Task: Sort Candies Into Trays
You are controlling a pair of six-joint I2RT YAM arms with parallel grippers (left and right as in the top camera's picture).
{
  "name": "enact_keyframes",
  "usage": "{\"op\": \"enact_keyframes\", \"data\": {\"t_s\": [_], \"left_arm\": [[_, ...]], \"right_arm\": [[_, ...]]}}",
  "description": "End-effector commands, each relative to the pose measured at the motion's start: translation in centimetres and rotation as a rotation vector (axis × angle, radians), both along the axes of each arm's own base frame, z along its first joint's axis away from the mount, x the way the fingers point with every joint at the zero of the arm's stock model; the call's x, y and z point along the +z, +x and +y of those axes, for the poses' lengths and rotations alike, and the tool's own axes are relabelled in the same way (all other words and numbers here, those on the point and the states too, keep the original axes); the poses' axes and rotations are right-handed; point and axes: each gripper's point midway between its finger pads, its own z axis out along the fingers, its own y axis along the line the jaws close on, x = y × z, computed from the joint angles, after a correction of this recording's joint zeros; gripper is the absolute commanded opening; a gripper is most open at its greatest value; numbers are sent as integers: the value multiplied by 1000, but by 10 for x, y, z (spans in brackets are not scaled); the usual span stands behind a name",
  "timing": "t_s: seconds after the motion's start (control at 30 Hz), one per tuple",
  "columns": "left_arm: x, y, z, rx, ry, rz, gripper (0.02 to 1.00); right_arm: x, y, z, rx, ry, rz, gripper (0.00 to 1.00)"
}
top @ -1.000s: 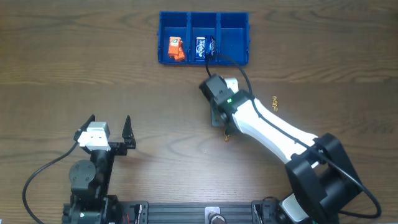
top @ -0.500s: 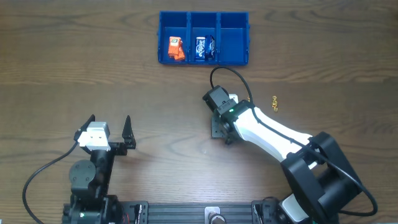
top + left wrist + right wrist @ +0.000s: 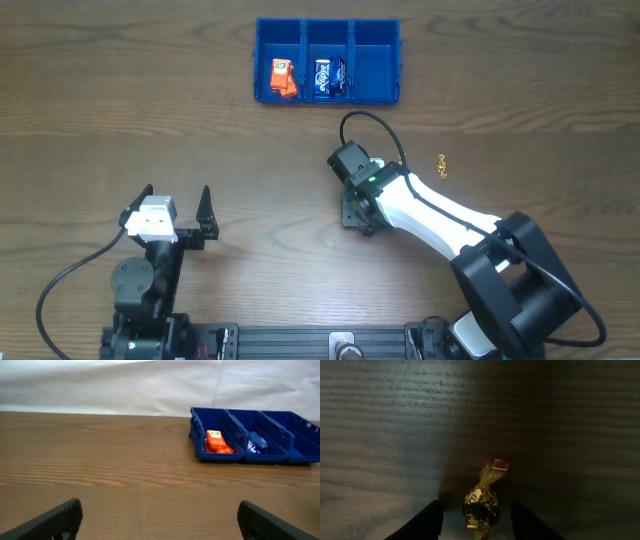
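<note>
Right wrist view: gold-foil candy (image 3: pixel 482 502), red tip

Brown wood-grain counter (image 3: pixel 120 120); blue tray (image 3: pixel 376 60) at twelve o'clock, holding an orange candy (image 3: pixel 283 78) and a blue-and-white candy (image 3: pixel 327 76); gold foil candy (image 3: pixel 481 505), red-tipped; small gold candy (image 3: pixel 442 166) at three o'clock

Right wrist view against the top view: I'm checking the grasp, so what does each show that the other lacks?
Right wrist: a gold-wrapped candy between open jaws. Top: the blue tray holding an orange candy and a blue candy, a second gold candy, the left gripper. Both: the right gripper and the wooden table.
</note>
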Motion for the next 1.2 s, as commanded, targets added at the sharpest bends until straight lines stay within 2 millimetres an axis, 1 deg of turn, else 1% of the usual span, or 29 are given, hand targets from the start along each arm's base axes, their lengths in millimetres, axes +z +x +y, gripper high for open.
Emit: {"op": "enact_keyframes", "data": {"t_s": [0.03, 0.07, 0.17, 0.23, 0.4, 0.43, 0.5, 0.53, 0.57, 0.6, 0.7, 0.77, 0.8, 0.83, 0.87, 0.9, 0.97, 1.0, 1.07, 1.13, 1.2], "left_arm": [[-15, -2, -1, -13, 14, 46, 998], [-15, -2, -1, -13, 14, 46, 998], [-15, -2, -1, -13, 14, 46, 998], [-15, -2, -1, -13, 14, 46, 998], [-15, -2, -1, -13, 14, 46, 998], [-15, -2, -1, -13, 14, 46, 998], [-15, -2, -1, -13, 14, 46, 998], [-15, -2, -1, -13, 14, 46, 996], [-15, -2, -1, -13, 14, 46, 998], [-15, -2, -1, -13, 14, 46, 998], [-15, -2, -1, -13, 14, 46, 996], [-15, -2, -1, -13, 14, 46, 998], [-15, -2, -1, -13, 14, 46, 998], [-15, -2, -1, -13, 14, 46, 998], [-15, -2, -1, -13, 14, 46, 998], [-15, -2, -1, -13, 14, 46, 996], [-15, -2, -1, -13, 14, 46, 998], [-15, -2, -1, -13, 14, 46, 998], [-15, -2, -1, -13, 14, 46, 998], [-15, -2, -1, -13, 14, 46, 998], [-15, -2, -1, -13, 14, 46, 998]], "right_arm": [[-7, -4, -3, -7, -26, 10, 428], [-7, -4, -3, -7, -26, 9, 386], [-7, -3, -2, -7, -21, 3, 329], [-6, -1, 0, -7, -15, -5, 270], [-5, 9, 2, -10, -9, -47, 229], [-2, 14, 3, -13, -4, -74, 229], [7, 25, 9, -17, 24, -128, 222], [15, 31, 11, -21, 41, -156, 209], [31, 41, 12, -30, 58, -207, 196], [41, 47, 12, -32, 64, -233, 194], [93, 79, 12, -2, 86, -366, 194], [130, 105, 5, -5, 83, -445, 194], [149, 120, -1, -13, 79, -485, 194], [171, 140, -8, -17, 76, -533, 194], [185, 153, -12, -23, 76, -562, 191], [204, 174, -17, -28, 73, -609, 191], [226, 206, -24, -35, 63, -665, 191], [233, 224, -27, -32, 52, -684, 191], [234, 247, -28, -20, 32, -698, 191], [222, 271, -28, -7, 6, -689, 198], [205, 286, -26, -9, -5, -667, 207]]}}
